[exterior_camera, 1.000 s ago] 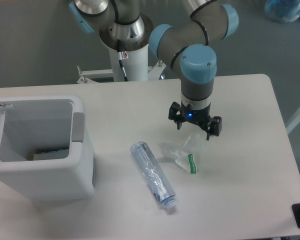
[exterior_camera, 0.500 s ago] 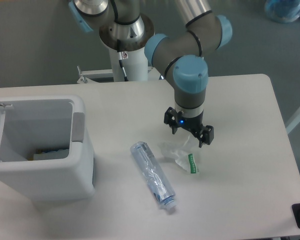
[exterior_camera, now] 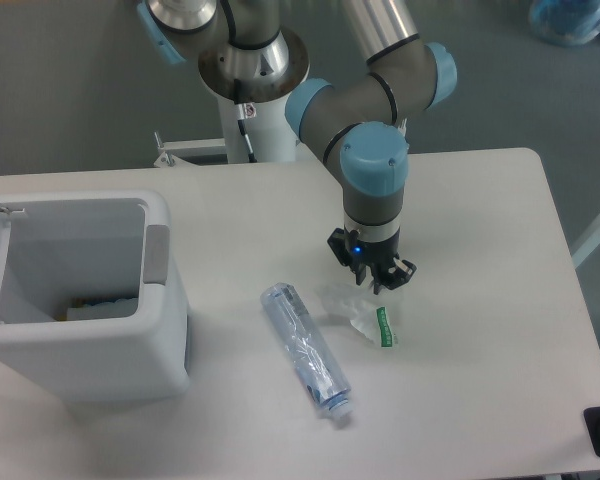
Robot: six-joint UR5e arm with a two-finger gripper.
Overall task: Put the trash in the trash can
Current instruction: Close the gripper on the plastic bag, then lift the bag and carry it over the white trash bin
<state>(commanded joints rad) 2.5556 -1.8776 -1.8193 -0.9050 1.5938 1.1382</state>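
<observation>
Nothing is binned yet: the pincer point(exterior_camera: 373, 279) hangs spread and empty just above the wrapper point(exterior_camera: 362, 308), bottle point(exterior_camera: 305, 350) beside, trash can point(exterior_camera: 80, 290) well apart.

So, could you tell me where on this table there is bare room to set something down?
Bare patches: the right part of the table, past the wrapper; the far strip between the trash can and the arm; and the near edge right of the bottle. It is crowded mid-table, where the gripper hangs over the wrapper beside the bottle.
</observation>
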